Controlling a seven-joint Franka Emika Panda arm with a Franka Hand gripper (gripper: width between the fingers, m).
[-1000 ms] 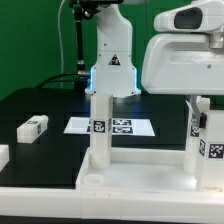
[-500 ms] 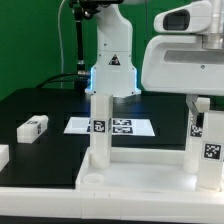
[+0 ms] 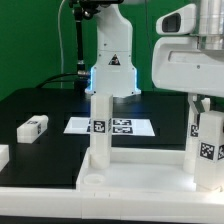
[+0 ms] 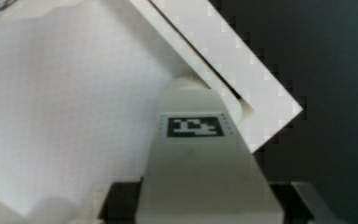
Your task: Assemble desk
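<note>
Appears to be seating an upright leg (image 3: 207, 145) in a corner socket of the tabletop (image 3: 140, 172) at the exterior view's right, with the gripper (image 4: 197, 203) clamped around its top, and calls next for letting go of the leg.

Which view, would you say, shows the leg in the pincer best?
The wrist view: the leg is close up, tag clear, gripped by the pincer. The exterior view shows that leg upright at its far right, beneath the pincer.
</note>
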